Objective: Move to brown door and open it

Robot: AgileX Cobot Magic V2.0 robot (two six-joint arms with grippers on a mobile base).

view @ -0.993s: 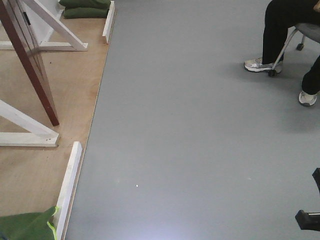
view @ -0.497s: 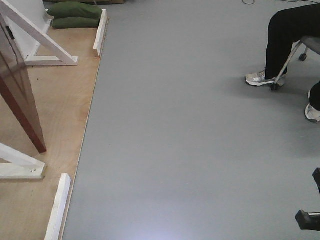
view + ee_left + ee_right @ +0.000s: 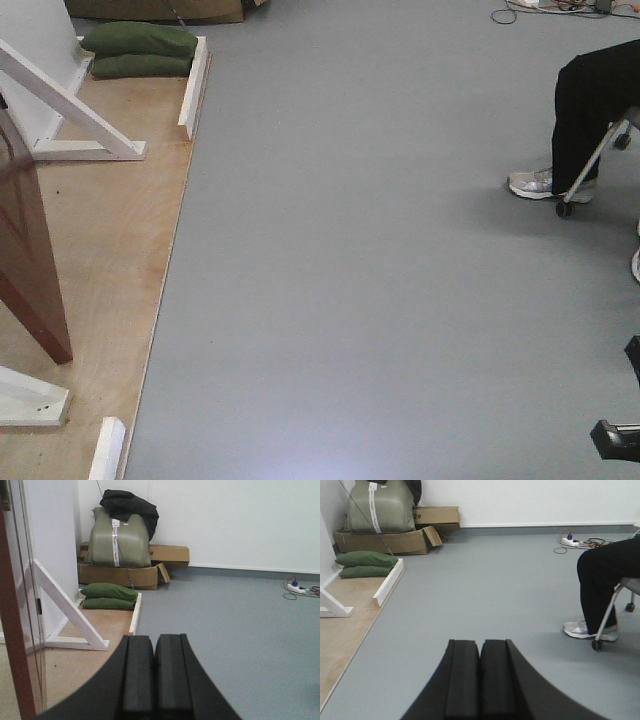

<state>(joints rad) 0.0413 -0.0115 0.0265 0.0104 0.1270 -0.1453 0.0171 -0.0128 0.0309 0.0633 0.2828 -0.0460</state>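
The brown door (image 3: 22, 250) is a glossy reddish-brown panel standing at the far left of the front view, its lower corner resting on the plywood platform (image 3: 110, 230). In the left wrist view, the brown door (image 3: 11, 645) shows as a dark red edge along the left border; part of its metal handle is in view at the top left corner. My left gripper (image 3: 153, 637) is shut with nothing between its black pads and hangs to the right of the door. My right gripper (image 3: 480, 642) is shut and empty too, over the grey floor.
White support beams (image 3: 70, 110) brace the door frame on the platform. Green sandbags (image 3: 140, 40) lie at the platform's far end, with cardboard boxes (image 3: 120, 572) behind. A seated person's leg (image 3: 590, 110) and a chair on castors are at right. A power strip (image 3: 295, 586) lies by the wall.
In the front view the door and beams have slid left and down toward the frame's edge. The seated person has shifted right and lower. More of the far floor shows.
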